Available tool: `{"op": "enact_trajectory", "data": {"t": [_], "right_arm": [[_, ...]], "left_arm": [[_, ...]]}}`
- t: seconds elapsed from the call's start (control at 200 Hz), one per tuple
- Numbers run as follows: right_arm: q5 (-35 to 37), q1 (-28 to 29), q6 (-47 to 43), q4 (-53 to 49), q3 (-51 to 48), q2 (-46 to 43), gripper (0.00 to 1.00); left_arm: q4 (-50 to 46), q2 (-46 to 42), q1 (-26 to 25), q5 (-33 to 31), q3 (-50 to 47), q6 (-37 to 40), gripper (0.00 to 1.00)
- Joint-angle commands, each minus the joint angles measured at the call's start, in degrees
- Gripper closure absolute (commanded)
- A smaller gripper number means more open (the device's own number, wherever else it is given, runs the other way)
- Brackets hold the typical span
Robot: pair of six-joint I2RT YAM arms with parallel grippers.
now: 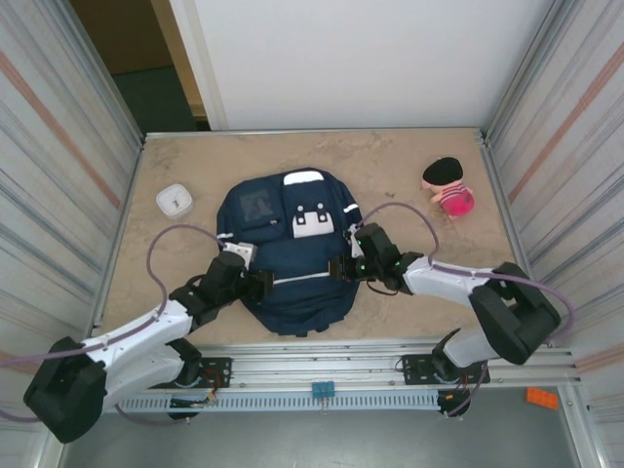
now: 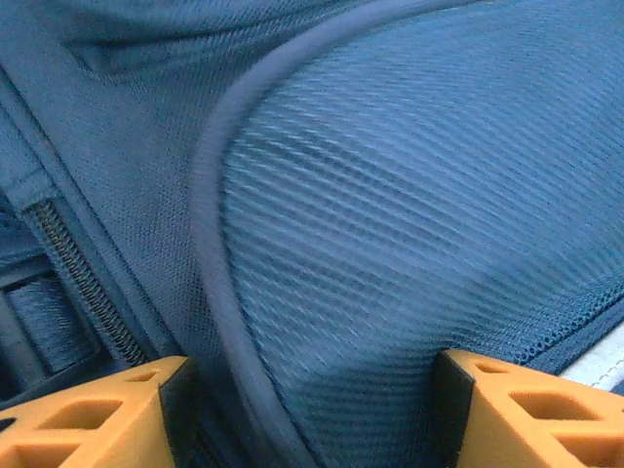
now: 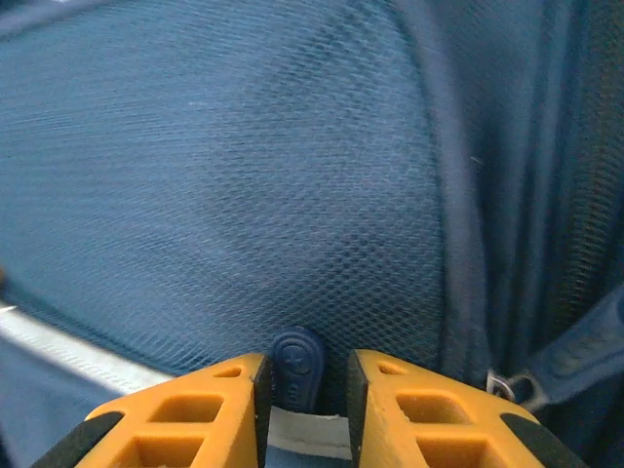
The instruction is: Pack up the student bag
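Student bag (image 1: 292, 258) lies flat at table (image 1: 409, 166) centre, long axis running near to far, top end far. Both arms equally close, one on each flank of near half.

Left tool (image 1: 261, 283) at bag's left edge, bag to its right. Jaws spread wide, released, mesh panel (image 2: 390, 195) bulging between pads, nothing pinched.

Right tool (image 1: 343, 267) at bag's right edge, bag to its left. Jaws narrow, straddling zip pull (image 3: 297, 366). Pull touches one pad, with sliver of gap at other; firm grip cannot tell.

Both arms (image 1: 146, 331) are white with black joints, trail lilac cables (image 1: 390, 204), and end in orange fingers (image 3: 185, 419).
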Motion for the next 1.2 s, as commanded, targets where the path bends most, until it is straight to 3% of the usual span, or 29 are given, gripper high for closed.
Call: {"op": "enact_trajectory", "data": {"t": [0.0, 0.281, 0.456, 0.566, 0.631, 0.641, 0.651, 0.762, 0.947, 1.022, 1.198], "right_arm": [[8.9, 0.8, 6.7, 5.7, -3.9, 3.0, 0.71], [11.1, -1.6, 2.5, 3.4, 0.0, 4.8, 0.67], [6.7, -7.7, -3.2, 0.5, 5.9, 1.1, 0.62], [7.8, -9.1, -9.8, -7.8, 11.0, -5.4, 0.43], [9.7, -10.0, -13.6, -11.7, 12.7, -9.9, 0.19], [9.9, -10.2, -14.0, -12.1, 12.7, -10.6, 0.05], [10.0, -10.5, -14.5, -12.6, 12.8, -11.3, 0.0], [10.0, -16.2, -17.2, -14.4, 11.5, -18.5, 0.01], [13.6, -26.2, -24.3, -10.3, 3.6, -27.3, 0.01], [13.3, -30.4, -26.7, -4.7, -2.1, -28.4, 0.01], [11.5, -37.0, -30.8, 11.3, -12.3, -23.0, 0.01]], "left_arm": [[8.5, 5.2, 2.7, -6.9, -1.4, -3.1, 0.35], [17.8, 20.5, 6.7, -1.9, 6.5, 0.0, 0.33], [12.8, 17.8, 7.1, -3.3, 13.3, 3.0, 0.21], [7.1, 9.3, 7.2, -8.2, 15.9, 7.2, 0.11], [5.3, 3.2, 7.4, -12.6, 15.9, 11.0, 0.01], [5.3, 2.2, 7.4, -13.5, 15.7, 11.7, 0.01], [5.3, 1.3, 7.3, -14.3, 15.7, 12.4, 0.01], [8.1, -8.7, 7.4, -23.1, 11.7, 20.6, 0.01], [23.0, -18.6, 8.2, -33.4, -2.0, 37.6, 0.01], [26.9, -19.1, 10.4, -32.3, -7.2, 37.8, 0.01], [38.9, -12.3, 18.2, -22.2, -14.8, 31.6, 0.01]]}}
